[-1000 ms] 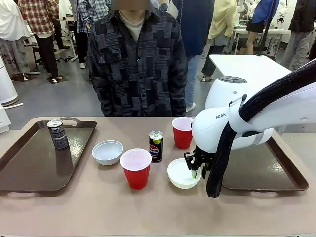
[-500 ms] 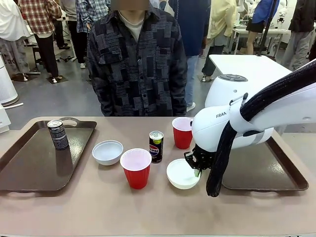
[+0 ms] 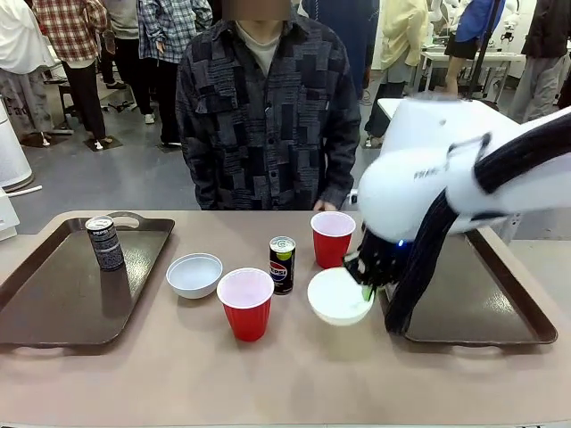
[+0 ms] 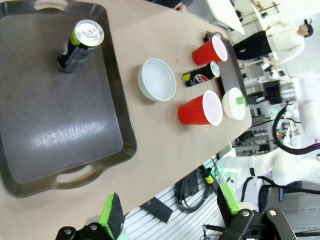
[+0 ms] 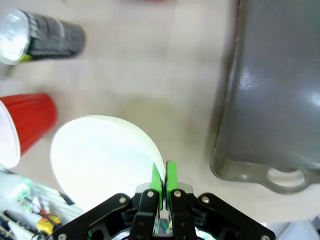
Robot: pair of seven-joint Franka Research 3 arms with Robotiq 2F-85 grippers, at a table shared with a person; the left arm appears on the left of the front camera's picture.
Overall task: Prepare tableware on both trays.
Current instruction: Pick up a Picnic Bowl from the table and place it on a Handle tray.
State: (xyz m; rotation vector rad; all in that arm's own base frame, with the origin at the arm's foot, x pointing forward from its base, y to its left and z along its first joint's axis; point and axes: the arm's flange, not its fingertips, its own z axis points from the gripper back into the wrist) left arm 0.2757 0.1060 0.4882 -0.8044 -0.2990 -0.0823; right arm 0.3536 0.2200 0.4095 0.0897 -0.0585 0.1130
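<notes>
White bowl (image 3: 339, 298), rim tight between pads of right tool (image 3: 367, 291), beside right tray (image 3: 486, 308)

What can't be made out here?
- Front view: right gripper fingertips, hidden by the right arm and the white bowl rim.
- Front view: right tray near-left corner, behind that arm.
- Right wrist view: the can label, motion-blurred.

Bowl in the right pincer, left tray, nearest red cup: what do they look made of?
The bowl: probably thin white plastic or melamine, smooth with a faint shine; ceramic can't be ruled out. The left tray: dark brown moulded plastic, glossy enough to mirror the can standing on it. The nearest red cup: thin plastic, red outside, white inside, soft sheen.
</notes>
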